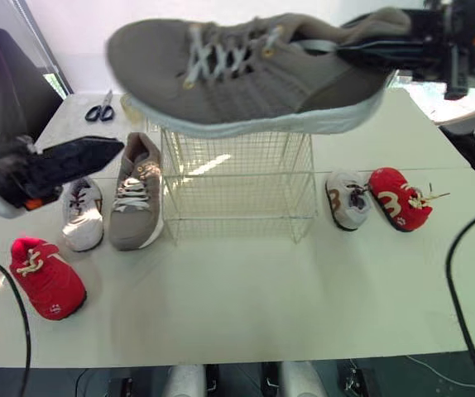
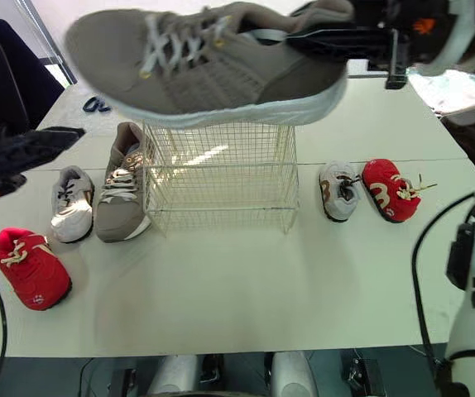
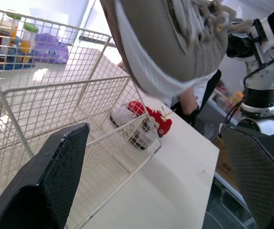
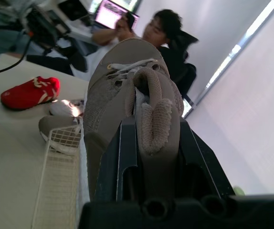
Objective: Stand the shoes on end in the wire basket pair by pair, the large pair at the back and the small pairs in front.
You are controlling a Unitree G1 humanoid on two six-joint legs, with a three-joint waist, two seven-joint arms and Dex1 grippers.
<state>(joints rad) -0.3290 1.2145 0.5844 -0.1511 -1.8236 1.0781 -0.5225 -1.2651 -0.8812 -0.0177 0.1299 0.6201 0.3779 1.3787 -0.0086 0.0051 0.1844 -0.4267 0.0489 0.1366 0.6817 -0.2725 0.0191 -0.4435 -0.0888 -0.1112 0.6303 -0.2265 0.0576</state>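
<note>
Wire basket (image 1: 237, 186): empty, just below the R gripper (image 4: 151, 131). Large grey shoe (image 1: 246, 70): heel collar clamped in R jaws, held roughly level over the basket, toe reaching out past the jaws. Its mate (image 1: 134, 194) lies on the table just beyond the L gripper (image 3: 153, 131), jaws wide apart, nothing in them.

Step, prob.: 1st large shoe going in. Next calls for tipping it on end, then lowering to the basket's back.

Small shoes (image 1: 83, 213) untouched, well below both jaws.

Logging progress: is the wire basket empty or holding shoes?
Empty: nothing inside the wire basket; the right gripper holds the large shoe above it.
</note>
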